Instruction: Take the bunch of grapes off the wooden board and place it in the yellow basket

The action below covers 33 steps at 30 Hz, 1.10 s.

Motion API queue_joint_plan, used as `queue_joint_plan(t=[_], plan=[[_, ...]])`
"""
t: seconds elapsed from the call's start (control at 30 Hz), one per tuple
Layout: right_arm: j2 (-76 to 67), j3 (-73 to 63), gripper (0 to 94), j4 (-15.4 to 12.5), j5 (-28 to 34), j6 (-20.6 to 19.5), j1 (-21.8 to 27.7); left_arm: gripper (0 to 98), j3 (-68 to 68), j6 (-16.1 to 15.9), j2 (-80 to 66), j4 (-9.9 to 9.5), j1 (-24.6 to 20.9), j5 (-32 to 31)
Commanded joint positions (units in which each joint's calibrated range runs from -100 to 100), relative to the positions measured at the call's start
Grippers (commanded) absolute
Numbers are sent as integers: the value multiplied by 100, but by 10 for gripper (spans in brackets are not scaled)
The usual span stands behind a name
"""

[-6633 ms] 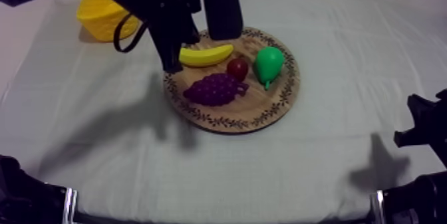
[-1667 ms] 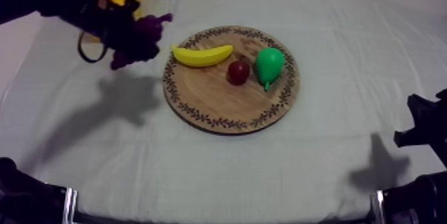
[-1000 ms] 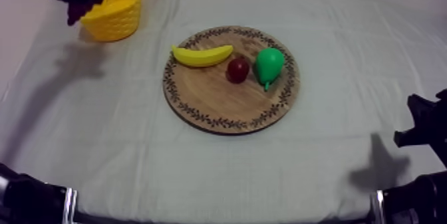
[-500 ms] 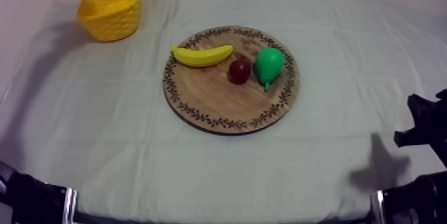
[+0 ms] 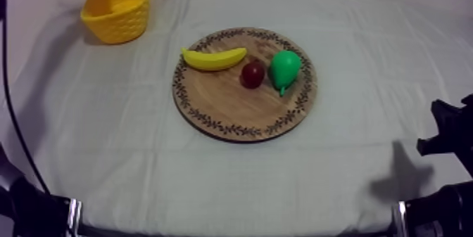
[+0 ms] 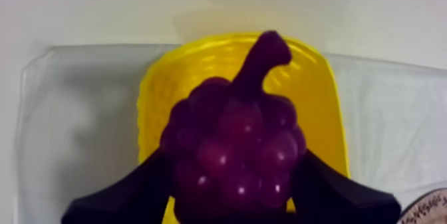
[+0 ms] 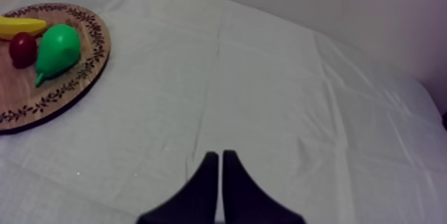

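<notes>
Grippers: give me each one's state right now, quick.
Left gripper: shut on the bunch of grapes, over the yellow basket.
Right gripper: shut, holding nothing.

Looking like a robotics lab: cloth-draped worktop [image 5: 127,162] sitting before a bare pale wall [image 7: 359,14], carrying a wooden board [image 5: 239,113] with a toy pear [image 5: 284,68].

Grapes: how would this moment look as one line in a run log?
left gripper: shut on grapes | grapes: over basket | right gripper: shut, empty | board: banana, pear, small red fruit
</notes>
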Motion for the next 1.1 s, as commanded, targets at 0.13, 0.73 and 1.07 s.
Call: queue_joint_plan(t=[0.13, 0.73, 1.07], plan=[[2, -1, 3, -1, 1, 2, 0, 591, -866, 11, 963, 96, 1, 28], [2, -1, 3, -1, 1, 2, 0, 833, -398, 31, 1249, 207, 55, -501], [2, -1, 3, -1, 1, 2, 0, 963, 517, 11, 647, 215, 120, -1197]])
